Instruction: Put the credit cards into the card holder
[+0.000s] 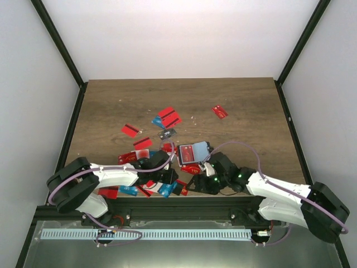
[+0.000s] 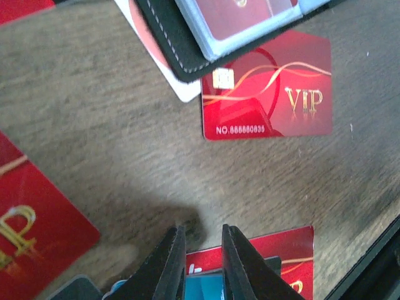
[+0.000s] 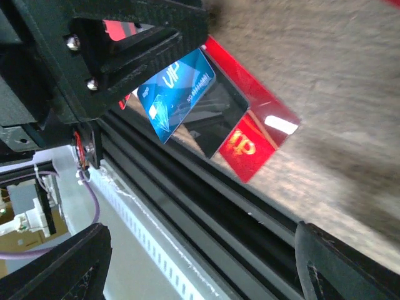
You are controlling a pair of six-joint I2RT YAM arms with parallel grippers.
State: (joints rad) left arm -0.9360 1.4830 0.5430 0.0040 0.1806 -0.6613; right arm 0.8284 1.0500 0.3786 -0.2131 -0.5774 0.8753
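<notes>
Left claw (image 2: pixel 203 228) narrow, nothing between; right claw (image 3: pixel 200 253) wide, empty. Card (image 2: pixel 269 94) ahead of left claw lies flat: grip may slip.

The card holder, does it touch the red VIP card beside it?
Touching. The left wrist view shows the card holder lying over the top edge of the red VIP card, no gap.

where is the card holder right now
Top view: the card holder lies open at the centre front of the table, among scattered cards, its near edge overlapping a red VIP card.
</notes>
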